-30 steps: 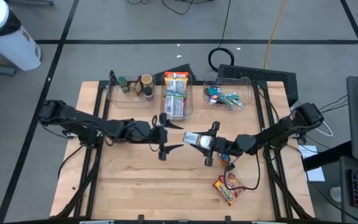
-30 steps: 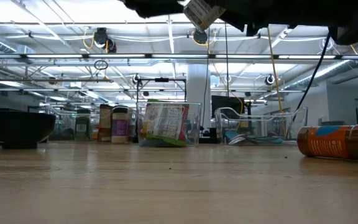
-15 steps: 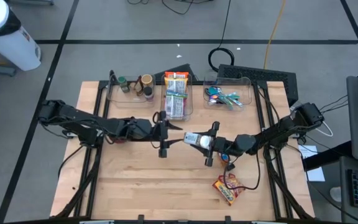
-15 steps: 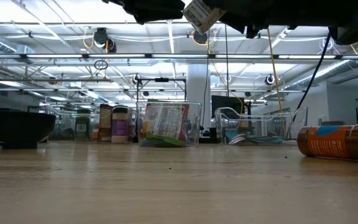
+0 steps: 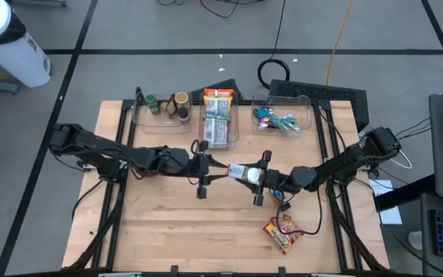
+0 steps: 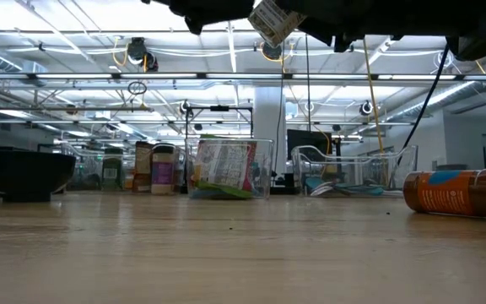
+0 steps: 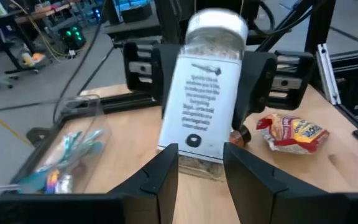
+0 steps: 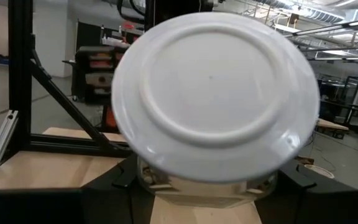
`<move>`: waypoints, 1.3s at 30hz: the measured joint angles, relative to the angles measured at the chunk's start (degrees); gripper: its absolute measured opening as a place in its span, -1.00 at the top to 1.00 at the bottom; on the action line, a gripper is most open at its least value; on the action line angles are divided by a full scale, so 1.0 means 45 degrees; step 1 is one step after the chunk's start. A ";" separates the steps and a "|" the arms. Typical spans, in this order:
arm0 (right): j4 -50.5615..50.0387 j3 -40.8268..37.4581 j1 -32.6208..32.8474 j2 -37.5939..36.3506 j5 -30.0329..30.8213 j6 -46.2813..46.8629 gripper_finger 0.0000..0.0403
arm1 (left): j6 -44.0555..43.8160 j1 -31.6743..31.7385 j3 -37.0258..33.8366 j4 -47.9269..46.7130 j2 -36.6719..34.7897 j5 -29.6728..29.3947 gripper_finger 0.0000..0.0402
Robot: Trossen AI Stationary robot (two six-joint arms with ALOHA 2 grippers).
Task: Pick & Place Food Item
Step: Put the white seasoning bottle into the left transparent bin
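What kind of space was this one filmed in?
Probably an open-plan robotics lab or workshop: exposed ceiling trusses with strip lights, a wooden workbench on a dark metal frame, and cables trailing across the floor.

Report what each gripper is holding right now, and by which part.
The right gripper holds the spice jar by its lid end, above the table. The left gripper has its fingers on either side of the jar's base; a firm grip cannot be told.

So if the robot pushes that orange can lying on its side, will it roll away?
Probably, yes. The orange can lies on its side on the smooth wooden table, so a push across its length would likely roll it. It looks rigid, so it shouldn't squash. How heavy it is can't be told.
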 joint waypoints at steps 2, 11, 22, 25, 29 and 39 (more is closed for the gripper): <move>0.0009 0.0003 0.0000 0.0000 -0.0007 -0.0005 0.03 | -0.0105 0.0004 0.0000 -0.0001 0.0252 0.0004 0.34; -0.0238 0.0087 -0.0005 0.0019 0.0018 -0.0015 0.04 | -0.0062 0.0004 0.0000 0.0906 0.1597 -0.0020 0.34; -0.0384 0.0141 -0.0005 -0.0005 -0.0050 -0.0010 0.04 | 0.1231 0.0009 -0.0005 0.0651 0.1020 0.0008 0.34; -0.0412 0.0141 -0.0005 -0.0005 -0.0055 0.0001 0.04 | 0.1416 0.0014 -0.0005 0.0456 0.0616 -0.0014 0.34; -0.0537 0.0144 -0.0022 -0.0005 -0.0078 0.0268 0.04 | 0.1362 0.0014 -0.0005 0.0313 0.0241 0.0022 0.33; -0.0585 0.0141 -0.0078 -0.0002 -0.0068 0.0427 0.04 | 0.0960 0.0014 -0.0005 0.0572 0.0051 0.0884 0.02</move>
